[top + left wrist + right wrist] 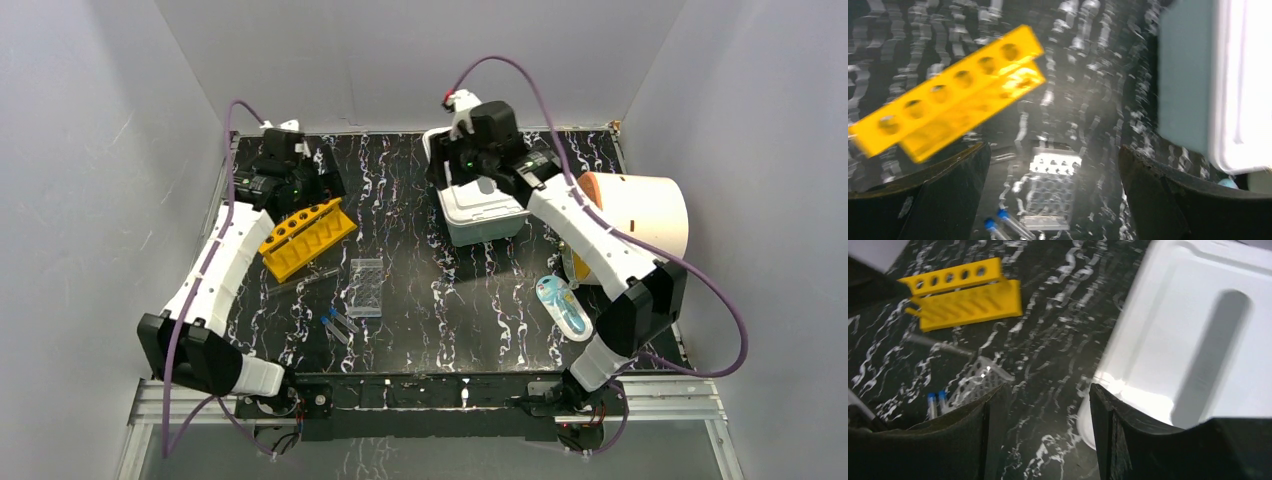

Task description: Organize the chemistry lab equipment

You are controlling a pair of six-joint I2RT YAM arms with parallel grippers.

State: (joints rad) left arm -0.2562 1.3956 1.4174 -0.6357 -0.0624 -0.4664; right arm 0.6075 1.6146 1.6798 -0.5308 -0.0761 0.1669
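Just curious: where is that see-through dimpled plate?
From above, the clear well plate lies left of centre, between the yellow rack and the blue-capped tubes.

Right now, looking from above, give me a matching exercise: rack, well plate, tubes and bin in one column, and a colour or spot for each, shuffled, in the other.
Column one:
1. rack
2. well plate
3. tubes
4. bin

Column two:
A. white, far side, right of centre
B. clear, lying flat just beyond the tubes
C. blue-capped, lying side by side
D. yellow, far left

Pairs: 1-D, 2-B, 3-C, 4-A
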